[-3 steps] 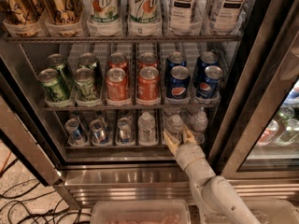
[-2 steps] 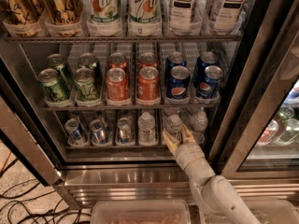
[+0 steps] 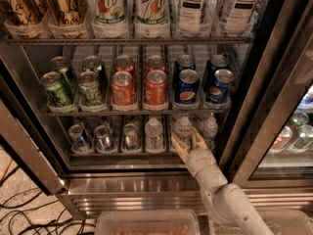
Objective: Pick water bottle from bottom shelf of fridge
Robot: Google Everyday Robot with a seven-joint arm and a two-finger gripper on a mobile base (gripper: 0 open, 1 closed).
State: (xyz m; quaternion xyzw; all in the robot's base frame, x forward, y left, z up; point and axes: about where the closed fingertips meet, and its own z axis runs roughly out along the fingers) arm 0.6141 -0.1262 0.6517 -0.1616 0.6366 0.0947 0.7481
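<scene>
The fridge (image 3: 146, 187) stands open in front of me. On its bottom shelf (image 3: 122, 155) are three silver-blue cans on the left and three clear water bottles with white caps on the right (image 3: 154, 133), (image 3: 183, 127), (image 3: 209, 127). My gripper (image 3: 188, 140) reaches in over the shelf's front rail at the middle water bottle. Its tan fingers (image 3: 178, 147) are spread, one on each side of the bottle's lower part. The bottle stands upright on the shelf.
The rack above holds green, orange and blue cans (image 3: 155, 87). The top rack holds large bottles (image 3: 149, 9). The fridge's frame post and a glass door (image 3: 274, 111) are close on the right. A clear bin (image 3: 146, 223) sits below. Cables (image 3: 24, 214) lie on the floor at the left.
The gripper has shifted only slightly at the middle water bottle. The bottles and cans have not moved.
</scene>
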